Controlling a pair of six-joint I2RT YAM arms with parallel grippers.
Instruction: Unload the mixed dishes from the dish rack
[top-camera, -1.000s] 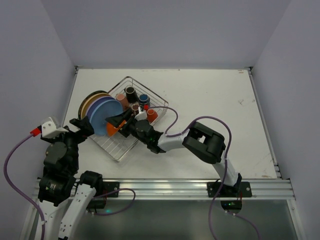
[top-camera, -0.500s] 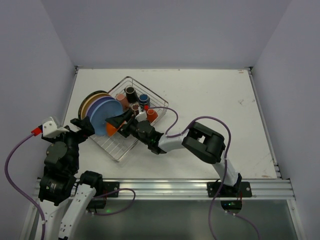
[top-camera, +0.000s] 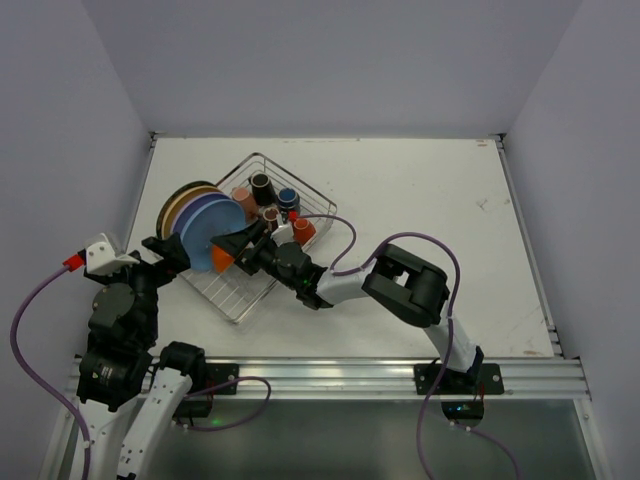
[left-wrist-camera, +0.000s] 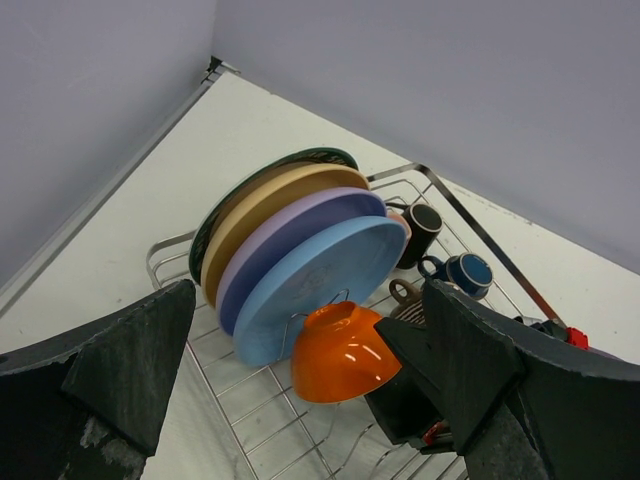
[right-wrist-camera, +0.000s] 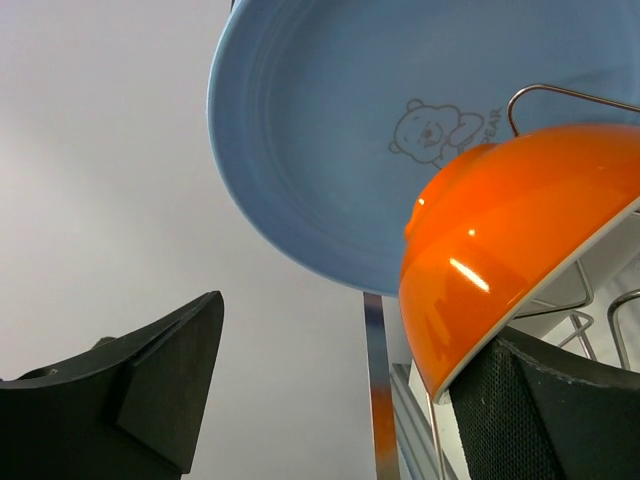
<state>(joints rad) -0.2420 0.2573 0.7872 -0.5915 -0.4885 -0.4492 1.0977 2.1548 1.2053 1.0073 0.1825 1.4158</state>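
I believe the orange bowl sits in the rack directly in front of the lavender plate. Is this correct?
No. The orange bowl sits in the rack directly in front of the blue plate; the lavender plate stands behind it. The left wrist view shows it.

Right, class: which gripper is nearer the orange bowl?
Right. The right gripper is at the orange bowl, open; the left gripper hangs open outside the dish rack.

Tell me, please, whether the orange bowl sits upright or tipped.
Tipped: the orange bowl stands on edge in the dish rack, its underside toward the blue plate.
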